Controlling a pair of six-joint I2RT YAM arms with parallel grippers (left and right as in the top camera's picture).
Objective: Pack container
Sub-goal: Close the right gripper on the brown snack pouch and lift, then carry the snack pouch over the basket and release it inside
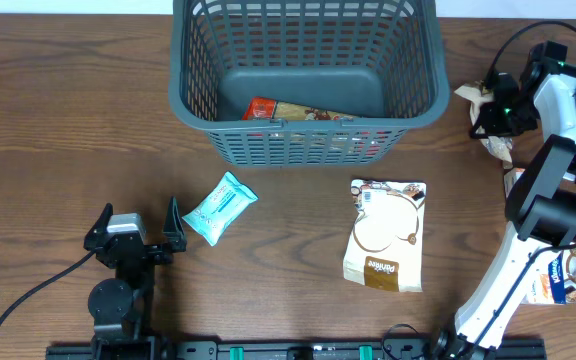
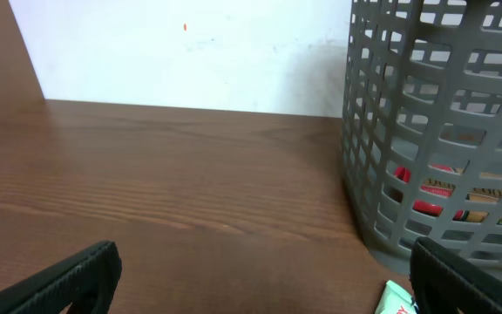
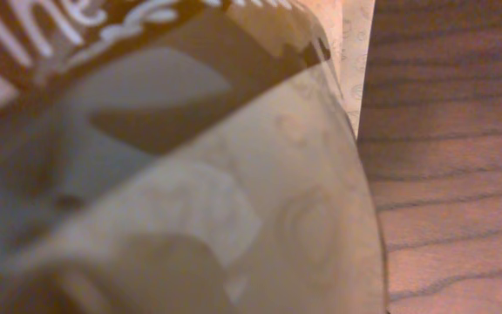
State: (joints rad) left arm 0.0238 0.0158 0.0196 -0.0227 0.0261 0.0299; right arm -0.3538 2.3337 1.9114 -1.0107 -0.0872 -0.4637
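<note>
The container [image 1: 180, 90] is a dark grey lattice basket at the table's far middle, also in the left wrist view [image 2: 434, 105]. A red and brown snack pack [image 1: 280, 110] lies inside it and shows through the slots [image 2: 427, 187]. My left gripper [image 1: 138, 215] rests near the front left, open and holding nothing [image 2: 264, 283]. A light blue pack [image 1: 220, 206] lies just right of it [image 2: 396, 301]. My right gripper [image 1: 490, 112] is at a brown and cream snack bag [image 1: 496, 148] by the right edge. That bag [image 3: 190, 174] fills the right wrist view and hides the fingers.
A larger brown and white snack bag [image 1: 386, 235] lies flat in front of the basket, right of centre. More snack packs [image 1: 573, 275] lie at the right edge beside the right arm's base. A white wall [image 2: 190, 52] stands behind the table.
</note>
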